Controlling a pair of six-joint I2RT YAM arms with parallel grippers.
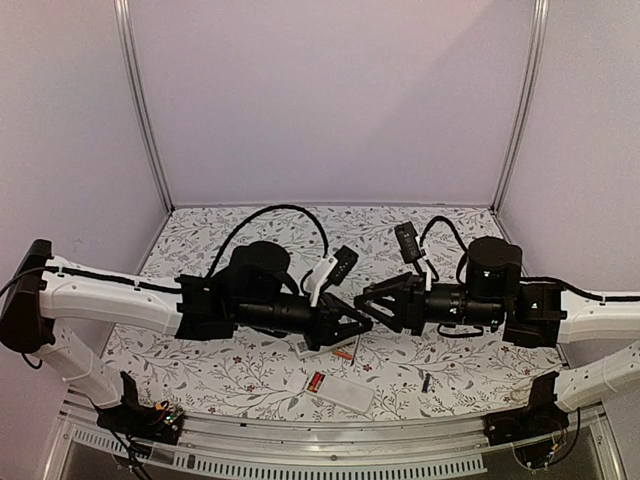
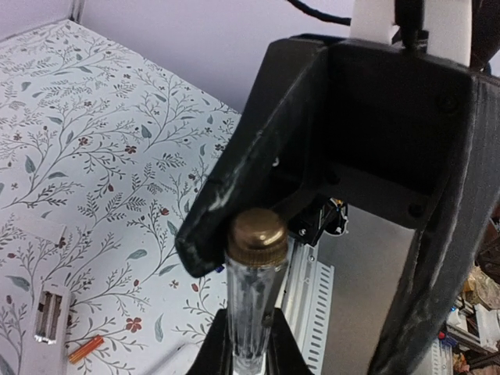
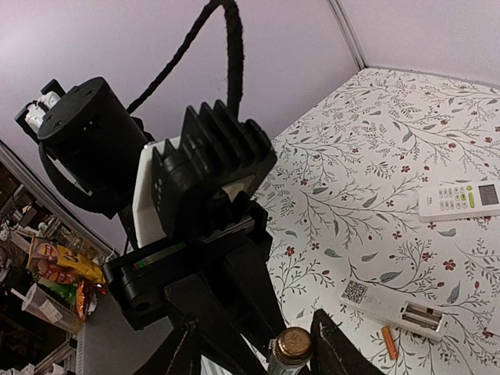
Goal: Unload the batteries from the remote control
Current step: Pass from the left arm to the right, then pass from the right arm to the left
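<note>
Handover, apparently: left gripper [image 2: 246, 353] clamps a clear brass-capped stick [image 2: 251, 281], right gripper [image 3: 258, 340] gapes around its cap; one orange cylindrical battery [image 2: 86, 349] lies beside the white open-backed remote [image 2: 47, 312], lower left in left wrist view.

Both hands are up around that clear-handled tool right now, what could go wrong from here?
1. The left hand grips the tool low on its handle, while the right hand stands open around its brass cap, one finger close beside it. An off-centre close could twist the tool loose.
2. If it falls, it may hit the open remote or the loose orange battery on the table and scatter them.
</note>
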